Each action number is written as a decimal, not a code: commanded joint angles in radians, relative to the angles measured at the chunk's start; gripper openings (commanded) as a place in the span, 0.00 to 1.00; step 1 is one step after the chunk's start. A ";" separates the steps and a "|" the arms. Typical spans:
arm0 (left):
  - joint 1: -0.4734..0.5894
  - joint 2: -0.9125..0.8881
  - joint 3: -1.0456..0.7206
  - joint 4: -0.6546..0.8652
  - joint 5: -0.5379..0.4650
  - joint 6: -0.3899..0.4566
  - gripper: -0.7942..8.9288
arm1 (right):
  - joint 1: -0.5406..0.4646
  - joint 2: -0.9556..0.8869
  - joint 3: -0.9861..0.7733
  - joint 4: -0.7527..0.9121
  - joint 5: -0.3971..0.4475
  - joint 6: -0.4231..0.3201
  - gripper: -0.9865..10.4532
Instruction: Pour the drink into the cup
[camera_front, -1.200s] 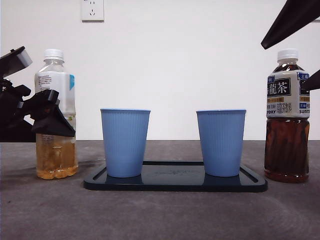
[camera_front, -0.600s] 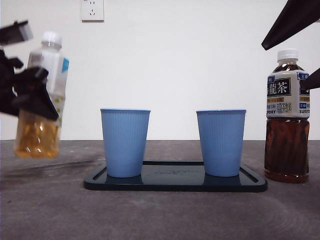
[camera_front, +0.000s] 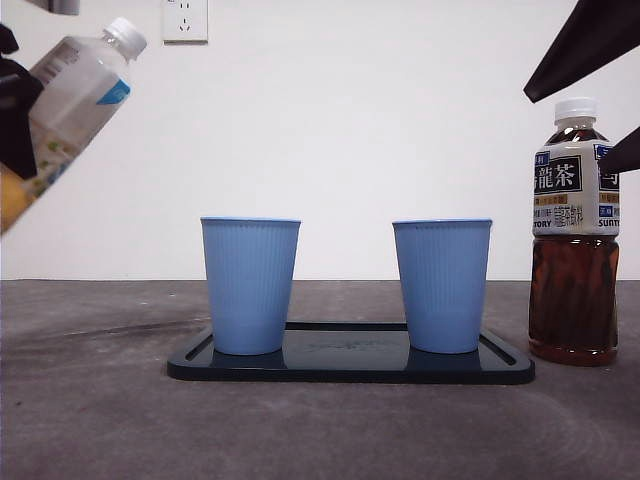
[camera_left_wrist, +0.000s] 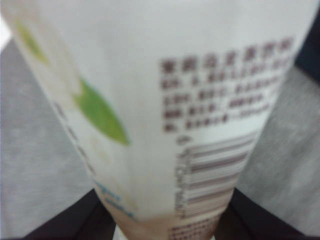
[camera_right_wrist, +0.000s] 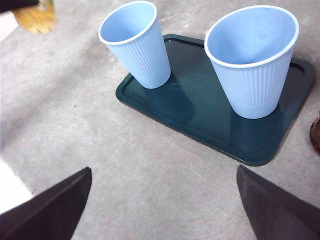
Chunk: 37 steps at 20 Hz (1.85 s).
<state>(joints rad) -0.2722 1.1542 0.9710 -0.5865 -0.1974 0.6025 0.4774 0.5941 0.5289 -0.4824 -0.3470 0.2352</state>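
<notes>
Pale tea bottle (camera_front: 70, 95), cap still on, held tilted high at the far left.
Left pincer (camera_left_wrist: 165, 227) is clamped around it; right pincer (camera_right_wrist: 162, 210) gapes empty. Tipping over the left cup (camera_front: 250, 285) capped, nothing would pour.

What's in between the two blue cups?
Nothing stands between the left blue cup and the right blue cup: only a bare stretch of the dark tray, seen in both the front and right wrist views.
</notes>
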 joint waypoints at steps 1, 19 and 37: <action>-0.040 -0.008 0.075 -0.007 -0.100 0.133 0.26 | 0.007 0.003 0.017 0.010 -0.003 -0.029 0.48; -0.277 0.114 0.113 0.015 -0.608 0.515 0.24 | 0.041 0.003 0.017 0.010 -0.145 -0.045 0.48; -0.342 0.259 0.115 0.113 -0.719 0.640 0.24 | 0.135 0.004 0.017 0.010 -0.203 -0.068 0.48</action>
<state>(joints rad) -0.6044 1.4059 1.0462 -0.5007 -0.8921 1.2434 0.6033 0.5941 0.5289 -0.4824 -0.5491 0.1795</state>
